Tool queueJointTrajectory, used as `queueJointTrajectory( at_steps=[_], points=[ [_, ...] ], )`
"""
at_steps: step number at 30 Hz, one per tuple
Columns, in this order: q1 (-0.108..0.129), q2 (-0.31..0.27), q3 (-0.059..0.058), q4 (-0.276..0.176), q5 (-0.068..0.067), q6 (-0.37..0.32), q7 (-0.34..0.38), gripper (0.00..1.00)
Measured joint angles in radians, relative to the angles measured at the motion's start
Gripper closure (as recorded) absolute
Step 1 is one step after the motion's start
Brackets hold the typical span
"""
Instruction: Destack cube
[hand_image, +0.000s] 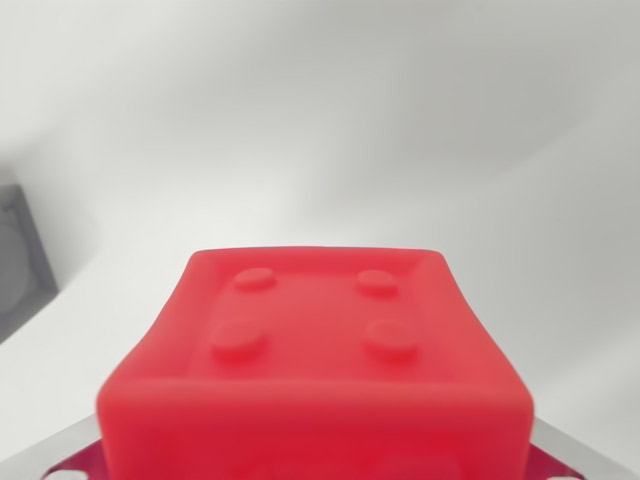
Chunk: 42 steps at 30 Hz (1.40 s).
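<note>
Close below the camera, red cube (315, 350).

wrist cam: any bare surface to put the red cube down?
Bare white surface runs beyond the red cube and off to the wrist view's right. The one obstacle is a grey object at the left edge. The cube hides whatever lies directly beneath; gripper fingertips are out of frame.

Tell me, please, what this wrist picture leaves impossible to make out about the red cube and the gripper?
- Gripper state: in the wrist view the red cube fills the foreground; only metal slivers show at the bottom corners, so open or shut cannot be told.
- Whatever lies under the cube: hidden by it and cut off by the bottom edge.
- Dark grey object: cut off by the left edge, blurred, unidentifiable.
</note>
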Motion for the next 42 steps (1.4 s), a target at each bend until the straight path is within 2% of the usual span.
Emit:
queueJointTrajectory(
  at_steps=[42],
  points=[
    [-0.106,-0.028,-0.006,-0.155,0.005,0.127,-0.049,1.00]
  ],
)
